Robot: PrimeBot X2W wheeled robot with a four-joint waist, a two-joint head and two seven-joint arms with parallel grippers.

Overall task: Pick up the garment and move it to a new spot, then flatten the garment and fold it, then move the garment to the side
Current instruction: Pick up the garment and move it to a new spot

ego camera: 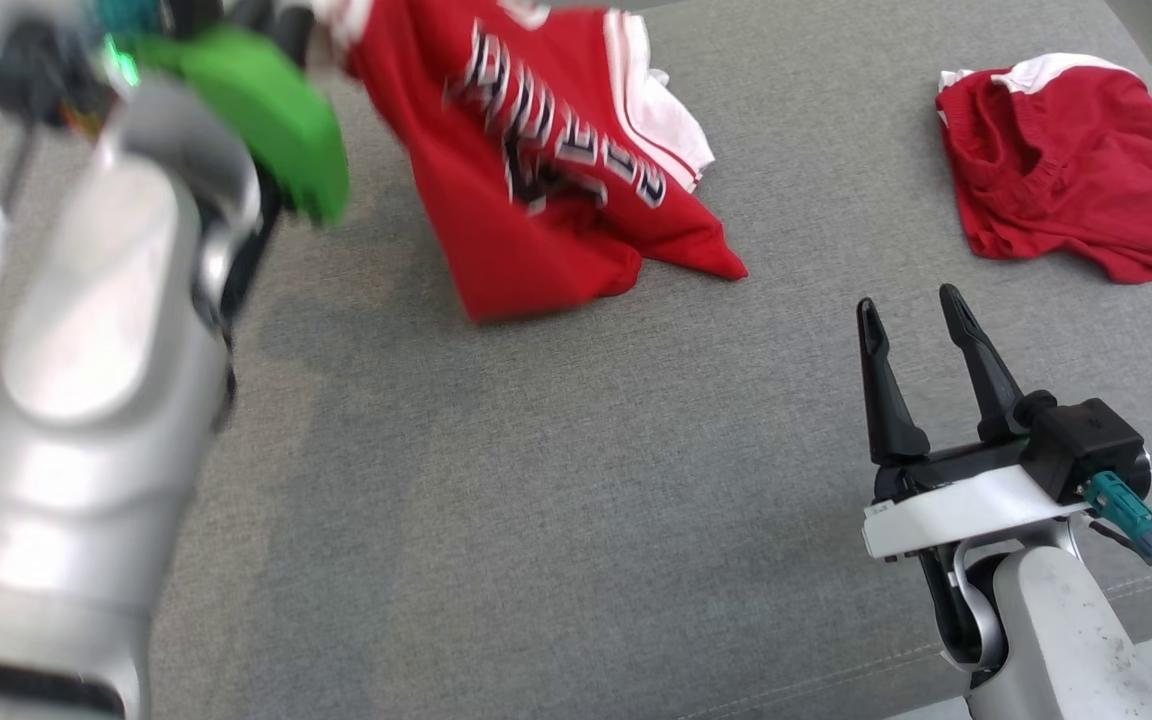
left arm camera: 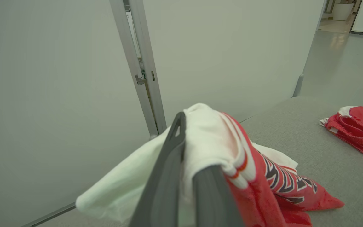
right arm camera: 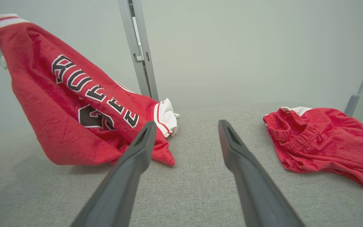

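Over far left of grey surface [ego camera: 556,520]: lifts red jersey [ego camera: 536,200] by white-trimmed edge, hem touching surface, likely for carry to new spot. Leaves red shorts [ego camera: 1066,170] far right. Clamps left gripper [left arm camera: 189,157] on jersey; holds right gripper [ego camera: 907,297] released, near right. Bare room near centre; far edge close behind jersey.

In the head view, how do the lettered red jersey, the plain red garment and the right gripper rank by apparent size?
1. lettered red jersey, largest, even cut off at the top edge.
2. plain red garment.
3. right gripper, smallest, although it is nearer the camera.
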